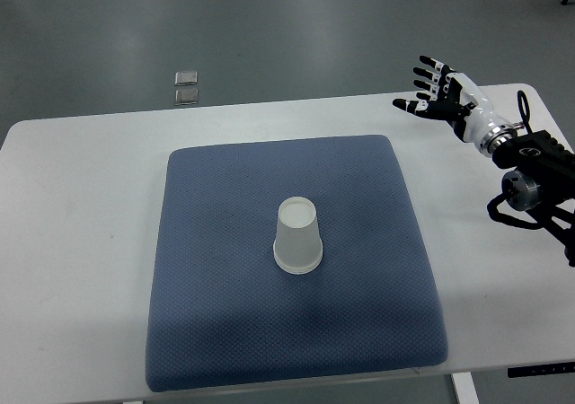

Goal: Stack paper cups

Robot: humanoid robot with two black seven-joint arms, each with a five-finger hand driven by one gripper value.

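An upturned paper cup stands mouth-down near the middle of the blue cushion mat, which fills the centre of the white tabletop. From above it reads as one cup, though I cannot tell whether others are already nested under it. No loose cup shows anywhere else on the tabletop.

My right hand hangs above the tabletop's far right corner, well apart from the cup, fingers spread wide, holding nothing and touching nothing. My left arm is out of the picture.

If more stacking is due, I judge the careful way is to come in over the mat from the right, bring the palm to the cup's side wall and close gently. Thin paper would crush under a hard squeeze, and the soft mat could let the cup tip if it is nudged sideways. Any lift should go straight up.

Two small metal squares lie on the grey floor beyond the far edge.
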